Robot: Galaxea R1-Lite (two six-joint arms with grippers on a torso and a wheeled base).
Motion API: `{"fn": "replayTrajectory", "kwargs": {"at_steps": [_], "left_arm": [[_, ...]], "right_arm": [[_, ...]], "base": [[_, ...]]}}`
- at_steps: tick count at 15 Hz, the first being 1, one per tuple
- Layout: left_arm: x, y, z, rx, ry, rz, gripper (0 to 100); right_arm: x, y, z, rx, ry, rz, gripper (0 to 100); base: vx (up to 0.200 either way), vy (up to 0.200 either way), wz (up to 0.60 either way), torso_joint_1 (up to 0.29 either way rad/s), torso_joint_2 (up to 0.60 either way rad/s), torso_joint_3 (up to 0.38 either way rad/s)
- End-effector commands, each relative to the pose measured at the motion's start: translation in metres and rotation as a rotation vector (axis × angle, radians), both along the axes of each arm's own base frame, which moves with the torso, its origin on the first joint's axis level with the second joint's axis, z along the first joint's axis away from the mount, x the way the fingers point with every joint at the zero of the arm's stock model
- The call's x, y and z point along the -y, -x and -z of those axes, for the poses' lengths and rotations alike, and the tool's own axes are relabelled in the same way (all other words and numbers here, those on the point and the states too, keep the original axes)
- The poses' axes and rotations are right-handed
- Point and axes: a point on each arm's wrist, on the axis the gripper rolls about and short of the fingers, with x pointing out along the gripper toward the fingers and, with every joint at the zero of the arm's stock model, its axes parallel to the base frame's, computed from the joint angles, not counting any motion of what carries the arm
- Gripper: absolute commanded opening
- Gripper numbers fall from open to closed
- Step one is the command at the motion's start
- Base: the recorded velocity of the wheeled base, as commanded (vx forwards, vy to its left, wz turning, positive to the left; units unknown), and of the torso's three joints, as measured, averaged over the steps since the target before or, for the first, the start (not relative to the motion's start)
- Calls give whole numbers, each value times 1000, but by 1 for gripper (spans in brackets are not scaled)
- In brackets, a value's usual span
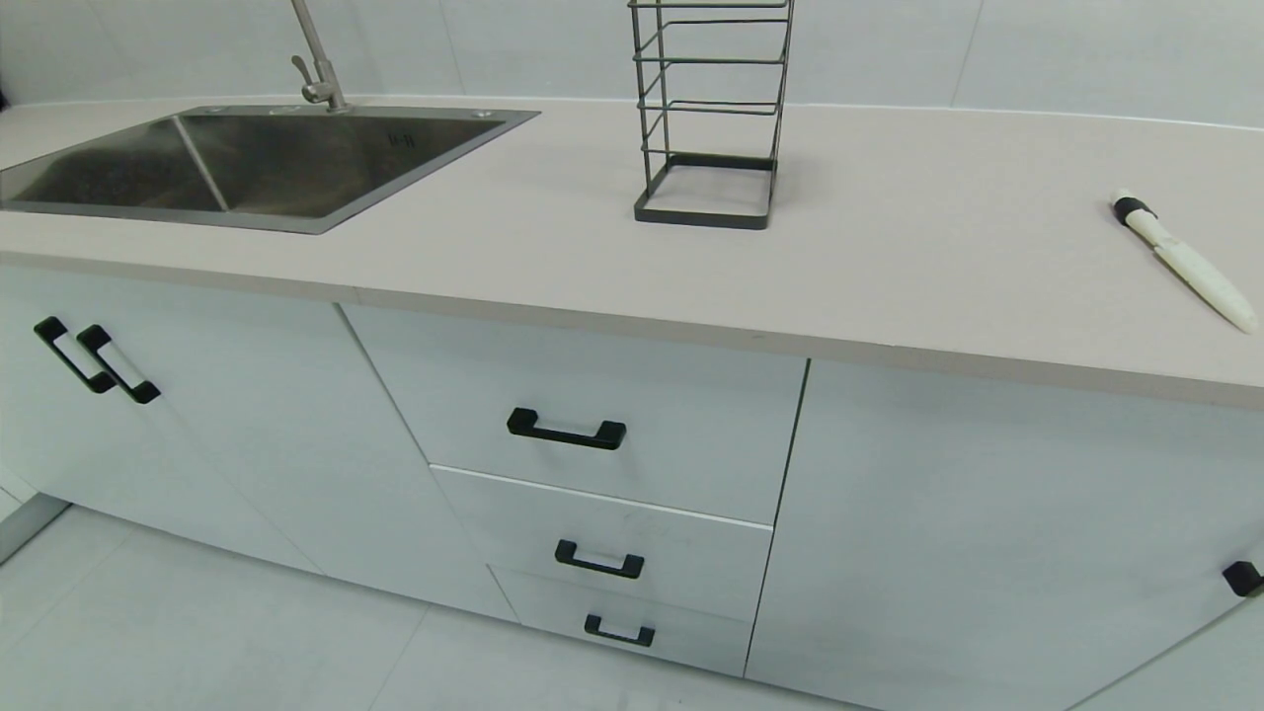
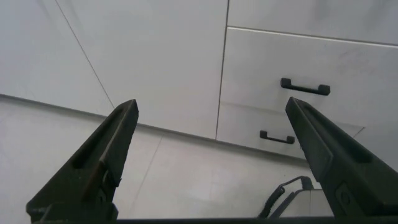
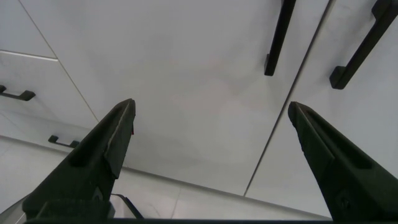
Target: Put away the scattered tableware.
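Left gripper (image 2: 211, 106): dark fingers (image 2: 106, 155) spread wide, nothing between them. It hangs low in front of the white cabinet fronts (image 2: 161, 56), with two black bar drawer handles (image 2: 305, 87) and the grey tiled floor (image 2: 186, 174) beyond the tips.

Right gripper (image 3: 211, 106): fingers (image 3: 99, 155) likewise released and empty. It faces white cabinet doors (image 3: 186, 81) with long black bar handles (image 3: 280, 37).

Task item: cream-white knife-shaped utensil (image 1: 1185, 262) with a black band at one end. It lies flat on the pale beige countertop (image 1: 938, 217) at the far right, angled with its tip toward the front edge.

Tall black wire rack (image 1: 706, 114) stands upright mid-counter, well apart from the utensil, and nothing sits inside that can be seen.

Stainless steel sink (image 1: 59, 188) is set into the counter at the left, with a metal faucet (image 1: 316, 59) behind it.

Under the counter, three stacked white drawers (image 1: 612, 395) are all shut.
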Motion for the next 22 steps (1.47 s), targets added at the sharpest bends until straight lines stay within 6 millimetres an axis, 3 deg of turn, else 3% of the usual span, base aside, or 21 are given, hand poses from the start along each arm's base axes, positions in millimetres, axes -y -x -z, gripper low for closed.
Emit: {"fn": "replayTrajectory", "kwargs": {"at_steps": [1,3,12,16,22], "left_arm": [[0,1,0,12,22,-1,100],[0,1,0,12,22,-1,100],[0,1,0,12,27,-1,100],[0,1,0,12,25,-3,100],[0,1,0,12,29,-3,100]], "right_arm": [[0,0,0,-1,1,0,100],[0,0,0,-1,1,0,100],[0,0,0,-1,2,0,100],[0,0,0,-1,2,0,100],[0,0,0,-1,2,0,100]], "base": [[0,0,-600,-2,-2,-2],[0,0,-600,0,2,0],[0,0,0,0,0,0],[0,-200,0,1,5,5],[0,0,0,0,0,0]]}}
